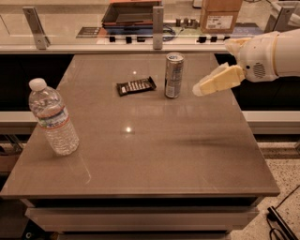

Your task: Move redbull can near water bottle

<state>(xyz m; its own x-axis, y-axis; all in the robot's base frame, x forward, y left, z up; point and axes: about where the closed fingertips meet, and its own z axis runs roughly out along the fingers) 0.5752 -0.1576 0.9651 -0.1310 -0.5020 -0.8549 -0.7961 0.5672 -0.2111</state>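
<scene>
The redbull can [174, 75] stands upright at the back middle of the brown table [154, 150]. The water bottle [52, 118] stands upright near the table's left edge, far from the can. My gripper [200, 89] comes in from the right, above the table, a little to the right of the can and not touching it. It holds nothing.
A flat dark snack bar wrapper [136, 86] lies just left of the can. Behind the table runs a counter with metal posts [158, 21], a dark tray [131, 11] and a cardboard box [220, 15]. The floor shows at the lower right.
</scene>
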